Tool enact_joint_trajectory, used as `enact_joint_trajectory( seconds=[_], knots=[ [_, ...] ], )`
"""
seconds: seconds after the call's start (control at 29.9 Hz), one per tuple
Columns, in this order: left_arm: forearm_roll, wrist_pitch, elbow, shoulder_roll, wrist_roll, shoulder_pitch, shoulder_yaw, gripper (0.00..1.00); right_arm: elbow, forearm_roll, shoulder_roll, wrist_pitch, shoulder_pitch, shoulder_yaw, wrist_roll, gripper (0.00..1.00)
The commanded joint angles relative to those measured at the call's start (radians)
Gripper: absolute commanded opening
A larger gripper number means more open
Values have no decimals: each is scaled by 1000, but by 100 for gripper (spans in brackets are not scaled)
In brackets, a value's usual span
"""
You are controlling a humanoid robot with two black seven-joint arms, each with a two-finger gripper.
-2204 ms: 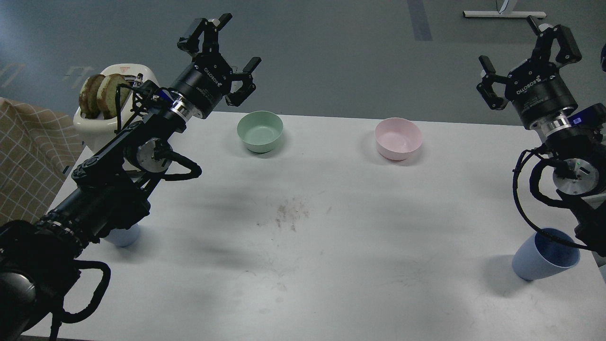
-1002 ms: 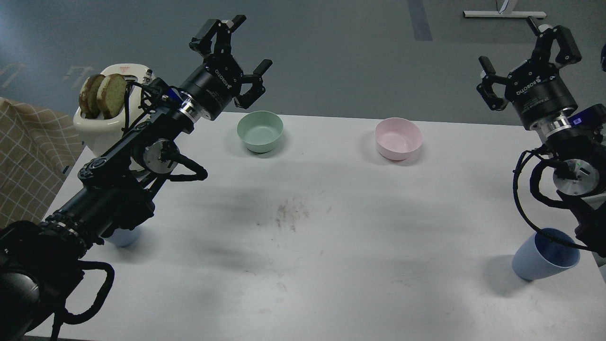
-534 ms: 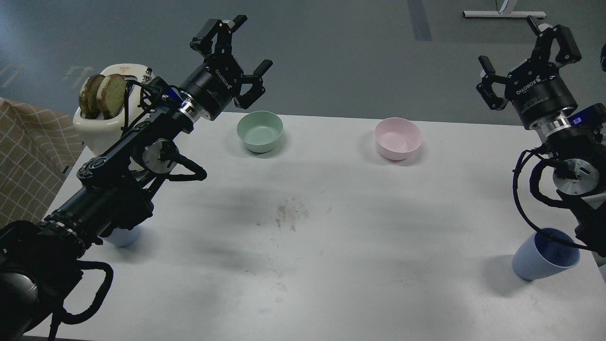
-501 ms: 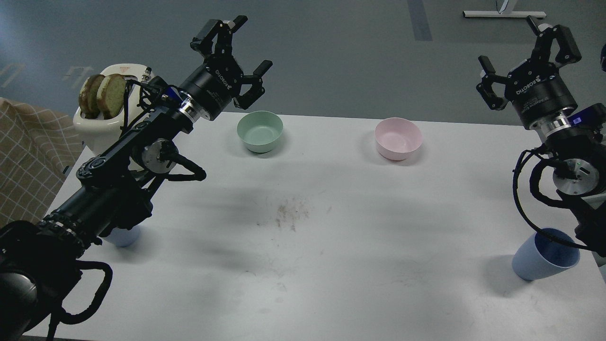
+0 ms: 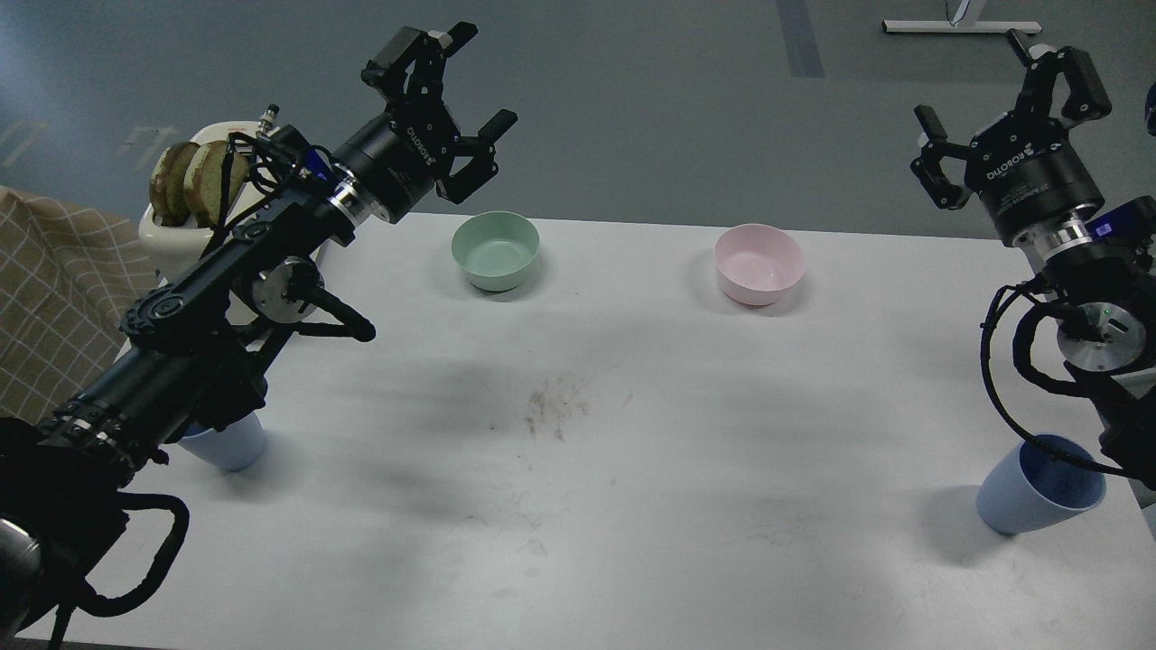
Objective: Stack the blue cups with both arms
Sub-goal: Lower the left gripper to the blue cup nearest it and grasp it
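A white table (image 5: 632, 506) fills the view, with a mint-green bowl (image 5: 496, 250) at its far edge as the landmark. Just right of that bowl sits a pink bowl (image 5: 759, 264). Above and left of the green bowl, the left gripper (image 5: 449, 101) hangs in the air with its fingers spread, holding nothing. Well to the bowl's right, past the pink bowl, the right gripper (image 5: 1002, 108) is likewise raised, spread and empty. One blue cup (image 5: 226, 442) stands near and left of the bowl, mostly hidden under the left arm. The other blue cup (image 5: 1039, 486) stands far right and nearer (its opening tilted toward the viewer). Left of the bowl, a cream toaster (image 5: 172, 235) holds bread slices (image 5: 194, 179).
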Motion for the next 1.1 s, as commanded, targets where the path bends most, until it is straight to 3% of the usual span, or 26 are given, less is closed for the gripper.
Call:
enact_joint_trajectory(
  seconds=[0.0, 0.37, 0.63, 0.83, 1.07],
  knots=[
    [99, -1, -96, 98, 3, 12, 1, 100, 3, -1, -3, 0, 0, 0, 0, 100],
    [469, -1, -384, 481, -10, 17, 90, 100, 6, -1, -3, 0, 0, -2, 0, 100],
    [776, -1, -530, 776, -168, 63, 129, 100, 9, -3, -3, 0, 0, -2, 0, 100],
    [896, 34, -549, 935, -168, 126, 202, 100, 12, -3, -3, 0, -1, -2, 0, 100],
    [916, 183, -532, 1060, -168, 135, 443, 100, 18, -3, -5, 0, -3, -2, 0, 100]
  ],
)
